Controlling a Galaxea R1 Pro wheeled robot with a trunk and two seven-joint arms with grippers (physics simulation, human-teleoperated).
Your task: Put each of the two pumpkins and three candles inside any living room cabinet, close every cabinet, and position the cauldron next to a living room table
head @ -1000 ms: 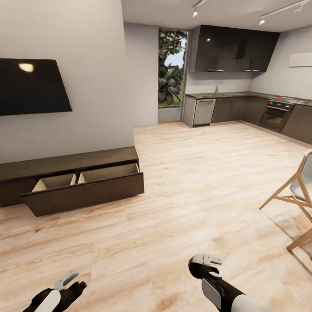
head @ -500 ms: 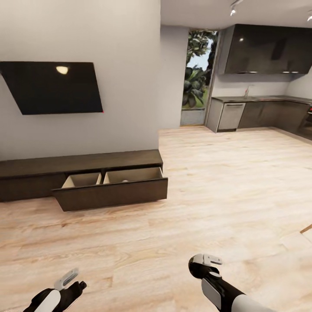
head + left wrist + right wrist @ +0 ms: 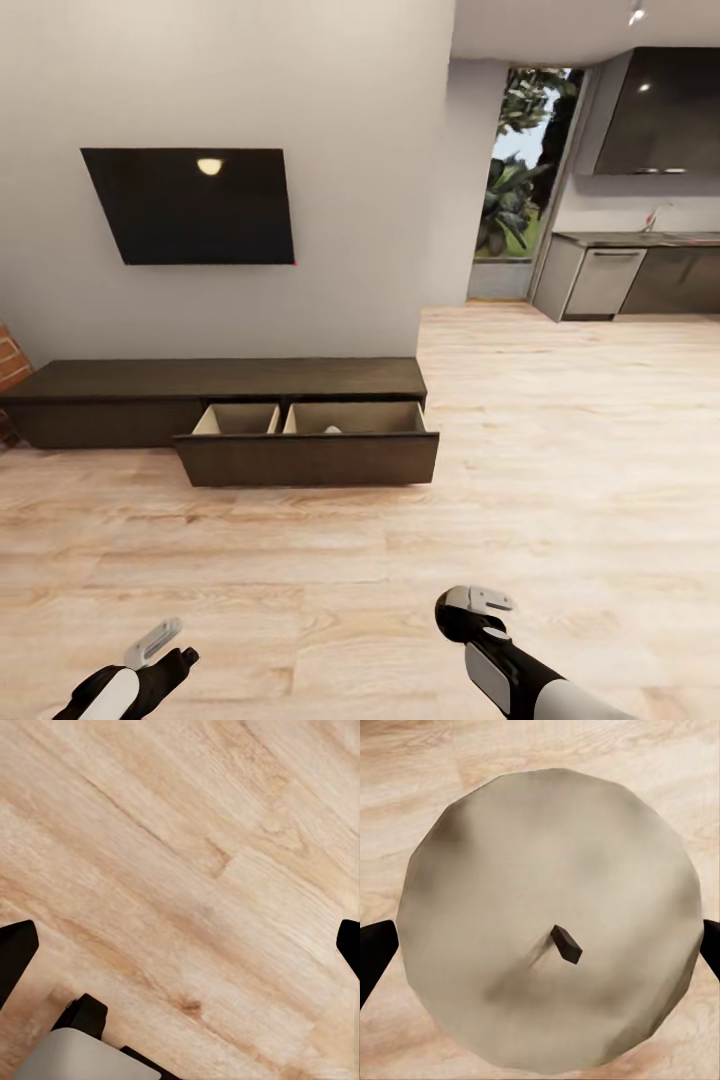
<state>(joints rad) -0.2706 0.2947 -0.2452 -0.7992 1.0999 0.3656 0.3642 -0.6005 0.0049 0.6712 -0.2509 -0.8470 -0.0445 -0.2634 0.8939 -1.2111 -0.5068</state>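
— What's changing?
— My head is turning left, so the cabinet (image 3: 230, 400) is sliding toward the middle, its drawer (image 3: 310, 445) hanging open.
— And your grippers?
— My right gripper (image 3: 540, 945) is clasping a candle (image 3: 547, 922) over the floor (image 3: 560, 470); my left gripper (image 3: 180, 945) is spreading wide, carrying nothing.
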